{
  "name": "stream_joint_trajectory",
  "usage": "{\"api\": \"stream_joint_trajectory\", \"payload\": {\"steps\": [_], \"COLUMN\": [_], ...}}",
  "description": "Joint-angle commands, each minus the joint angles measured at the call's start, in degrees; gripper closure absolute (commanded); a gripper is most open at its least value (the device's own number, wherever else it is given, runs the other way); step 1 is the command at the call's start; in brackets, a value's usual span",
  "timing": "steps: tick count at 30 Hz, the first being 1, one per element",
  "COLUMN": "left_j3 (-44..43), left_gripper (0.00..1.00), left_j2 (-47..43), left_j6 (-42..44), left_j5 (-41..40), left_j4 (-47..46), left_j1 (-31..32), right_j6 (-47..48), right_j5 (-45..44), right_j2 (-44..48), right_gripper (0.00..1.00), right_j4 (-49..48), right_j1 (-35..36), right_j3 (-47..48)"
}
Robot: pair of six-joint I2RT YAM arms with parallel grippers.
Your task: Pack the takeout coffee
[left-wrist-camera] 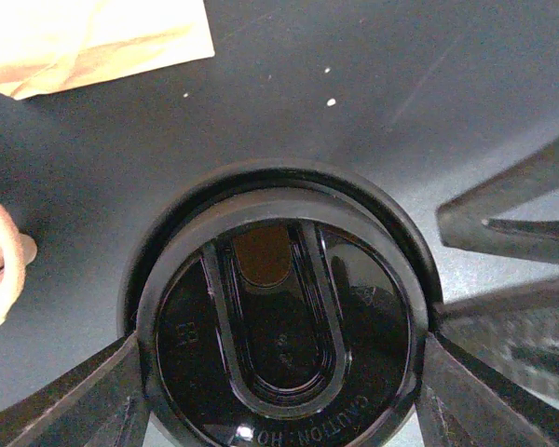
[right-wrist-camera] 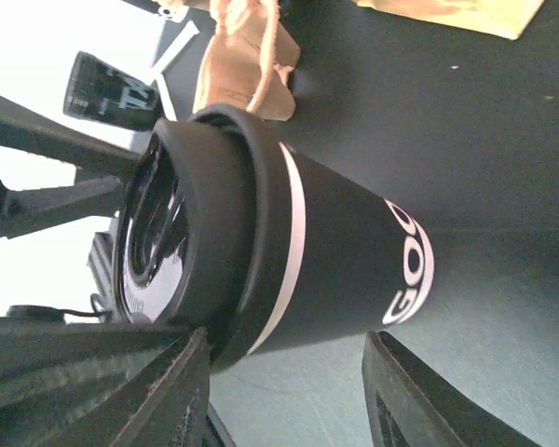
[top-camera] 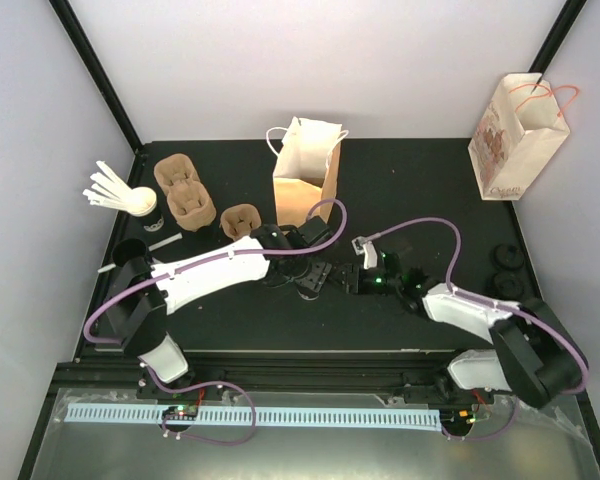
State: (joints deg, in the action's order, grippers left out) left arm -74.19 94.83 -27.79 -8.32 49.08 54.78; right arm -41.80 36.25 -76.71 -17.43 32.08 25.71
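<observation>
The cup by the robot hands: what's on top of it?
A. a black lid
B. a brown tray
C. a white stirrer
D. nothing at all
A: a black lid sits over the rim of the cup, seen from the side in the right wrist view.

The left arm [top-camera: 215,270] reaches right to the middle. The left pincer [top-camera: 305,281] points down, both fingers against the lid [left-wrist-camera: 279,317]. The right arm [top-camera: 470,310] reaches left, low, the right pincer [top-camera: 352,278] parted.
</observation>
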Motion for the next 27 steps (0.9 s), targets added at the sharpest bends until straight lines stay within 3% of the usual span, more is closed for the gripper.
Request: {"api": "stream_joint_trajectory", "payload": {"steps": [1, 8, 16, 21, 27], "left_j3": [6.4, 10.8, 8.9, 1.4, -5.5], "left_gripper": [0.54, 0.56, 0.54, 0.39, 0.06], "left_j2": [5.7, 5.0, 5.5, 4.2, 4.4], "left_j6": [0.2, -0.8, -0.2, 1.4, 2.3], "left_j5": [8.7, 12.2, 10.9, 7.7, 5.9], "left_j4": [-2.3, -6.4, -3.9, 2.5, 6.6], "left_j1": [-0.7, -1.5, -1.0, -0.4, -0.3], "right_j6": [5.9, 7.0, 7.4, 9.2, 11.3], "right_j5": [-10.7, -12.6, -13.9, -16.3, -16.6], "right_j2": [7.3, 14.3, 18.1, 20.5, 21.3], "right_gripper": [0.51, 0.50, 0.50, 0.50, 0.46], "right_j4": [20.9, 25.3, 27.3, 30.5, 32.3], "right_j1": [1.8, 1.3, 1.2, 1.1, 1.2], "right_j3": [2.7, 2.6, 2.0, 3.8, 4.8]}}
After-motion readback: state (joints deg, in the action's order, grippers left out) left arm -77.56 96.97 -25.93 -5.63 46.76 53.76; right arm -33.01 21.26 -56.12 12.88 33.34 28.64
